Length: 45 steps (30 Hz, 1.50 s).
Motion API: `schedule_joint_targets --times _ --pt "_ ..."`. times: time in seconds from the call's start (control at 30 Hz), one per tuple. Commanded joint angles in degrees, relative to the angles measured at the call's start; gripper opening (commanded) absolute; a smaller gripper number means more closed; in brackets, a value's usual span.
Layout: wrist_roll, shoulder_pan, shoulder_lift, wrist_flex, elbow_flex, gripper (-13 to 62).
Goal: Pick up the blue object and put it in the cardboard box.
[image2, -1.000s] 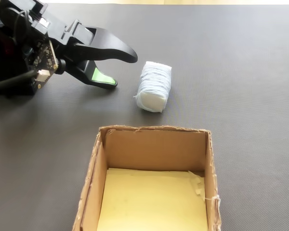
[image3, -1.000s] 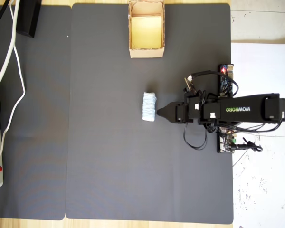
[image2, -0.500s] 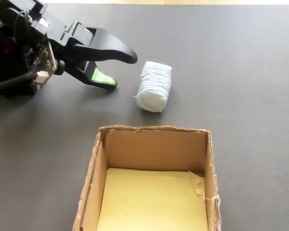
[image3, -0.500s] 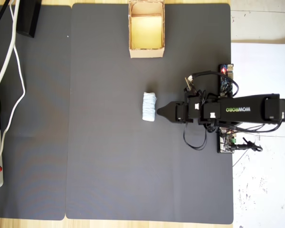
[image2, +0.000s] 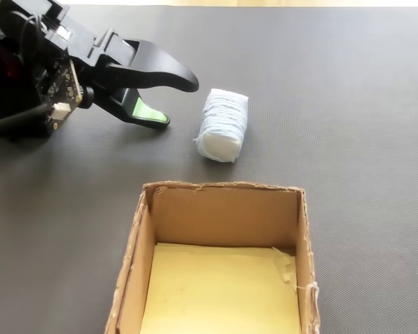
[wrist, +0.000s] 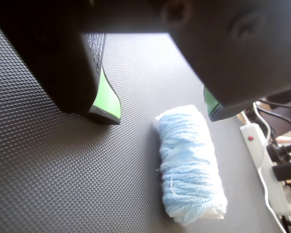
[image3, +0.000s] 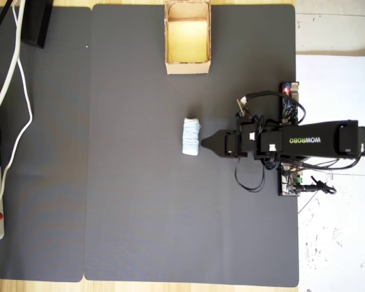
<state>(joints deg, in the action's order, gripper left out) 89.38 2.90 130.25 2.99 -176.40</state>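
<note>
dark textured mat (image3: 140,201), white floor (image3: 334,243)

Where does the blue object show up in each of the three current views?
Wrist view: the blue object lies lower centre-right, just ahead of the open gripper.
Fixed view: the blue object is upper centre, right of the gripper, beyond the cardboard box.
Overhead view: the blue object is mid-frame, left of the gripper.
Shared landmark: the gripper tips.

Blue object (wrist: 191,164) flat on dark mat (wrist: 53,170), just beyond the parted pincer (wrist: 162,109), untouched.
</note>
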Motion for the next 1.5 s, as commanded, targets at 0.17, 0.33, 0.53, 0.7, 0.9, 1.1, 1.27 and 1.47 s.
schedule_joint_targets --times 0.17,0.33,0.53,0.7,0.9,1.1,1.27,1.47 --pt "0.2 0.0 5.4 -5.9 -2.2 34.0" --pt "0.1 0.0 5.4 -5.9 -2.3 34.0" --pt "0.0 -0.1 5.4 -5.9 -2.3 34.4" --pt "-0.1 0.0 5.4 -5.4 -2.3 34.5" --pt "0.0 0.0 5.4 -2.1 -2.2 34.5" --pt "0.0 1.1 5.4 4.0 -1.9 34.6" --pt "0.0 2.1 5.4 6.9 -1.1 34.8" --pt "-0.4 3.3 5.4 9.8 0.0 34.9"
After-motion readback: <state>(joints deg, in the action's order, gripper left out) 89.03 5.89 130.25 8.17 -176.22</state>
